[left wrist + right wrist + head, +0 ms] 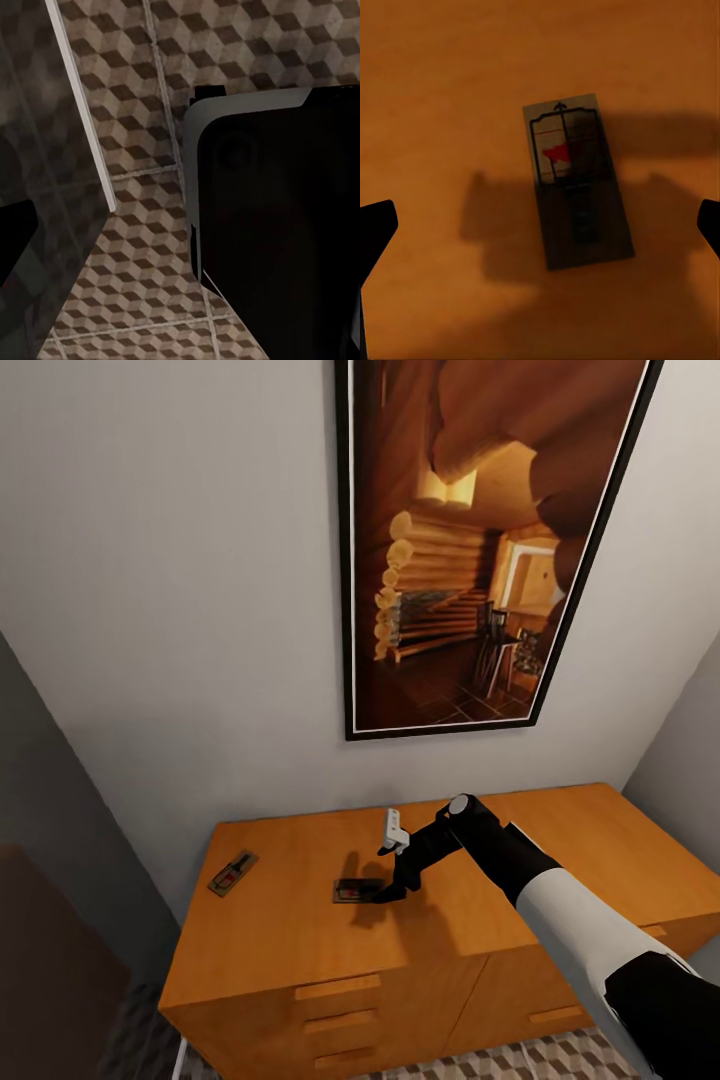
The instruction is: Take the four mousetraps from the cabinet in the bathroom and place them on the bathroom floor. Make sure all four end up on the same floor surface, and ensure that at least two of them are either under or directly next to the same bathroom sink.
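Note:
Two mousetraps lie on top of the orange-brown cabinet (300, 945). One mousetrap (233, 873) is near the cabinet's left end. The other mousetrap (352, 891) lies mid-top, just beside my right gripper (390, 890). In the right wrist view this mousetrap (574, 187) shows its wire and red spot. It lies flat between the wide-apart fingers of the open right gripper (540, 225), which hovers over it without touching. My left gripper (180, 247) hangs low over the cube-patterned bathroom floor (135, 75). One of its fingers (16, 236) sits at the view's edge, so it looks open and empty.
A large framed picture (480, 550) hangs on the wall behind the cabinet. Walls close in on both sides of the cabinet. Drawer handles (338, 988) face me, with patterned floor (545, 1060) below. My dark body (277, 217) sits close beside the left gripper.

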